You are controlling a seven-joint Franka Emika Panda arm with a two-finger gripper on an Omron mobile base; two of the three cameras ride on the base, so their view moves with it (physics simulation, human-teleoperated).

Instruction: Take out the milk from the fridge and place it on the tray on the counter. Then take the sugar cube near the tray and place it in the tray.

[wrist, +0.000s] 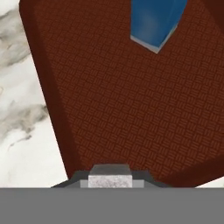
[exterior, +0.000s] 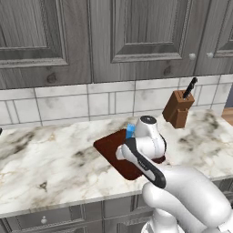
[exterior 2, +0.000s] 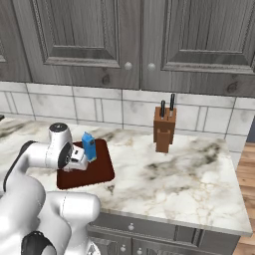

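The blue milk carton (exterior: 130,131) (exterior 2: 89,146) (wrist: 155,22) stands upright on the dark red-brown tray (exterior: 109,149) (exterior 2: 95,175) (wrist: 118,100), which lies on the marbled counter (exterior: 45,154) (exterior 2: 174,169). My gripper (exterior 2: 75,166) (wrist: 109,176) hangs low over the tray's near part, beside the carton and apart from it. In the hand view a small pale grey sugar cube (wrist: 109,177) sits between the dark fingertips, with the gripper shut on it. In the left base view my hand hides the fingertips. The fridge is out of view.
A brown knife block (exterior: 178,109) (exterior 2: 164,128) with dark handles stands on the counter to the right of the tray, by the tiled wall. Grey upper cabinets hang above. The counter's front edge runs just below the tray.
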